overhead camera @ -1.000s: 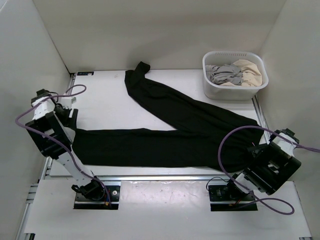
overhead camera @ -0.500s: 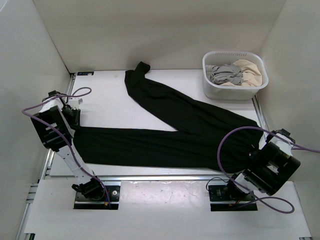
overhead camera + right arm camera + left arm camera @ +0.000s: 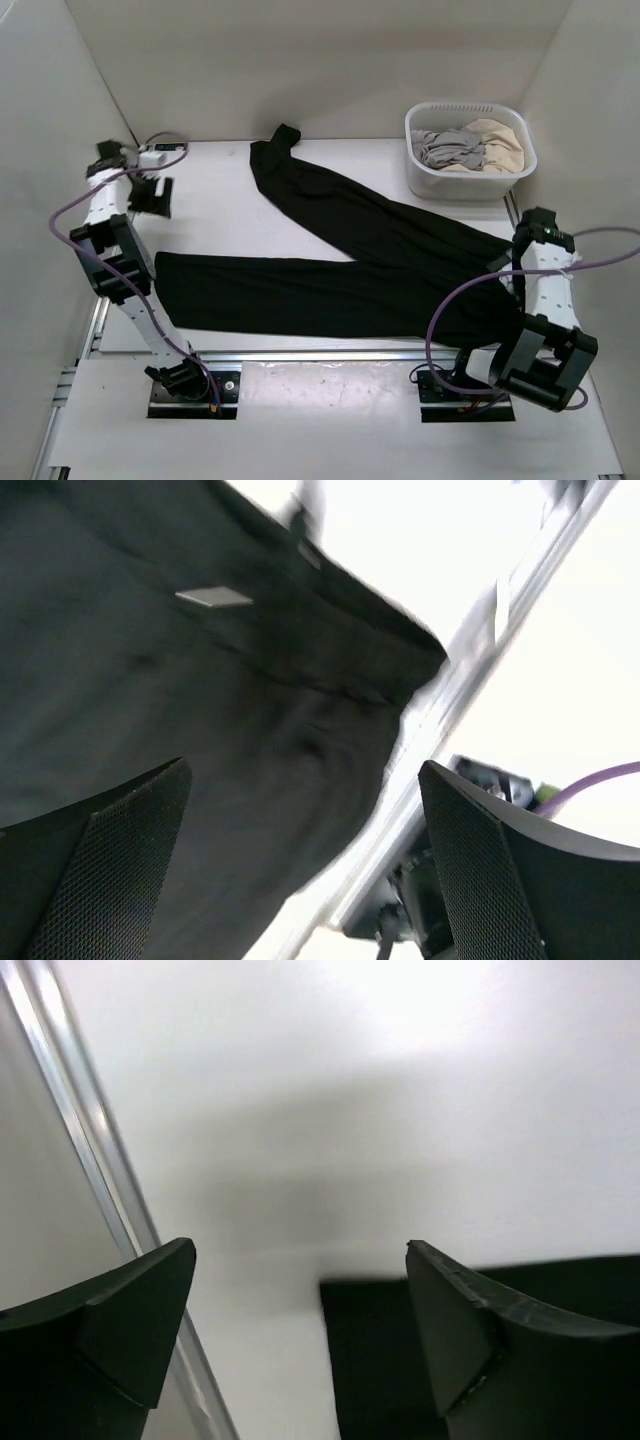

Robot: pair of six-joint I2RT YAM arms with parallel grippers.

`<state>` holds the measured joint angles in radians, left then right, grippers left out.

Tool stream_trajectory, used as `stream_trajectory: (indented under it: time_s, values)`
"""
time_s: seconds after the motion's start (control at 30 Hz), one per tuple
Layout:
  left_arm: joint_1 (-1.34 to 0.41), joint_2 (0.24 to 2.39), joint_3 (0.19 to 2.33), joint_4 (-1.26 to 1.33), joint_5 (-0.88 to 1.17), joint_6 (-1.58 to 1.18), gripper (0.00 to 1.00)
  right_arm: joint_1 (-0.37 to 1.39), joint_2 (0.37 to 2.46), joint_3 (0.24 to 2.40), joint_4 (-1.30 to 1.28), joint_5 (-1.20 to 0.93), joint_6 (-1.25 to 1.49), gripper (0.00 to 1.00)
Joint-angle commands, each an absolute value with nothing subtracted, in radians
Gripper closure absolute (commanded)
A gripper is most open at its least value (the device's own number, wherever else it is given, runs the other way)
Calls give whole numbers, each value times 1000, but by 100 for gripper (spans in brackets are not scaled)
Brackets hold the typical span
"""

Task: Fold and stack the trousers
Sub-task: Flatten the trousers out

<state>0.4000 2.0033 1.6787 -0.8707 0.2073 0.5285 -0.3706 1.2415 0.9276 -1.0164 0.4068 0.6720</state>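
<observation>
The table [image 3: 220, 215] is white and boxed in by pale walls on three sides. The trousers [image 3: 330, 290] hog most of it, lying flat in a sideways V. The waist sits at the near right, one leg runs left along the near edge, and the other angles off to the far middle with its cuff close to the back wall.

The left arm [image 3: 120, 270] stands at the left side and the right arm [image 3: 545, 300] stands at the right, next to the waist.

The basket [image 3: 460, 185] is in the far right corner, apart from the trousers. It holds a grey garment [image 3: 450, 148] and a beige garment [image 3: 498, 140] side by side.

The left gripper [image 3: 300, 1250] has its jaws wide apart with nothing between them. It hangs over bare table just past the near leg's cuff, and the cuff's corner shows under one finger. The right gripper [image 3: 300, 770] is spread just as wide and is also empty. It's above the waistband, where a small label [image 3: 213, 597] shows on the fabric.
</observation>
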Motion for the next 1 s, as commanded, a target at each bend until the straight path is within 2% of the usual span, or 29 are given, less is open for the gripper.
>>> stream_trajectory:
  time_s: [0.0,0.07,0.17,0.3,0.43,0.53,0.7,0.73,0.77,0.83,0.97]
  values:
    - [157,1956,1769,-870,215,618,0,-267,1212,1084,-1049,548,692,1]
    - [4,2002,1810,-870,187,652,0,-233,1242,1132,-1005,517,623,1]
    - [-101,2144,1981,-870,248,629,0,-221,1337,1207,-937,390,530,1]
    - [-216,2337,2262,-824,325,545,0,-212,1489,1258,-937,345,518,1]
    - [-280,2443,2255,-700,252,508,0,-190,1500,1223,-858,299,518,1]
    - [-310,2499,2246,-689,102,508,0,-172,1500,1201,-857,299,528,1]
    - [-321,2479,2064,-689,-54,537,1,-172,1491,1167,-848,299,528,1]
    - [-321,2459,1964,-689,-63,546,6,-172,1491,1158,-848,299,528,1]
    - [-321,2413,1913,-689,-63,546,16,-172,1491,1158,-838,299,528,1]
    - [-321,2360,1808,-689,-63,558,26,-172,1491,1158,-838,299,537,1]
    - [-302,2159,1495,-689,-17,558,31,-172,1500,1169,-838,308,528,1]
